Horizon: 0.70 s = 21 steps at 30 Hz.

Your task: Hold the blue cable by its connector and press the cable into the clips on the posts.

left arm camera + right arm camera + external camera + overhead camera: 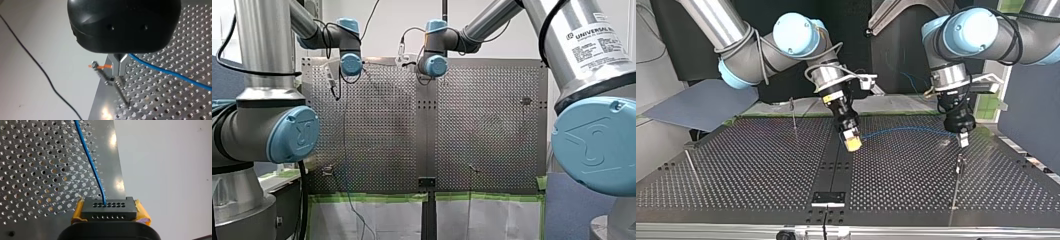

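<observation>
Right gripper: my right gripper has its yellow pads clamped on the black connector, held above the perforated table.
Left gripper: my left gripper has its metal fingers drawn together, apparently pinching the blue cable, just beside a thin post.
Cable: it hangs in the air between the two grippers and is not seated in any clip that shows.
Clip: the orange clip at the post's top sits right beside the left fingers, and the cable is not in it.
Risk, miss: the clip is small, so a press slightly off line would likely slide the cable past it.
Risk, strain: one thin wire leaves the connector, so a hard pull between the grippers could kink it or drag it through the pinch.
Risk, post: a sideways push from the metal fingers could bend the slender post.
Writing: "UNIVERSAL ROBOTS" on the label of my right arm; the finer print is too small to read.
</observation>
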### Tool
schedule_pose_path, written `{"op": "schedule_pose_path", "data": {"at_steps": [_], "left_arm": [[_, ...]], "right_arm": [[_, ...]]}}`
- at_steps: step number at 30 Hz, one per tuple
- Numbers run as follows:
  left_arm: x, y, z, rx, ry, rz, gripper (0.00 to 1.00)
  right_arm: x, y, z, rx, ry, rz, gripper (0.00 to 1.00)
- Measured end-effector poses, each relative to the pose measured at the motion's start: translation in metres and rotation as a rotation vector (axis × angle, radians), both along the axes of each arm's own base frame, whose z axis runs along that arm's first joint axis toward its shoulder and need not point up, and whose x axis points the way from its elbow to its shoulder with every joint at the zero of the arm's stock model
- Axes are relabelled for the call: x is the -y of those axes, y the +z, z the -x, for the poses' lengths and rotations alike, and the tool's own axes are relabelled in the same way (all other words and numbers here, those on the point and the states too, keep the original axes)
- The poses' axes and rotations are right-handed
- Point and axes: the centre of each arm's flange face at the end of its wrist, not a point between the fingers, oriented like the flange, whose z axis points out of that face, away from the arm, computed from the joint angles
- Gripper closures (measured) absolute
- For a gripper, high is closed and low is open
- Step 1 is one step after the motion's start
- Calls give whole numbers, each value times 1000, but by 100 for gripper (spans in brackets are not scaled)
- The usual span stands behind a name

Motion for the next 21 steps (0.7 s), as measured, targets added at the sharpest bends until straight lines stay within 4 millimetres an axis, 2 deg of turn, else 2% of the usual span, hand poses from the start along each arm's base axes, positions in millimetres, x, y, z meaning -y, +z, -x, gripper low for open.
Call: {"op": "schedule_pose_path", "data": {"at_steps": [6,14,21], "left_arm": [[-9,8,-3,11,21,3,100],[-22,22,-12,31,40,1,100],[-40,23,-25,25,49,-6,100]], "right_arm": [[1,-5,-11,-7,14,-5,100],[-4,14,-25,16,33,15,100],[-4,18,-29,21,32,16,100]]}}
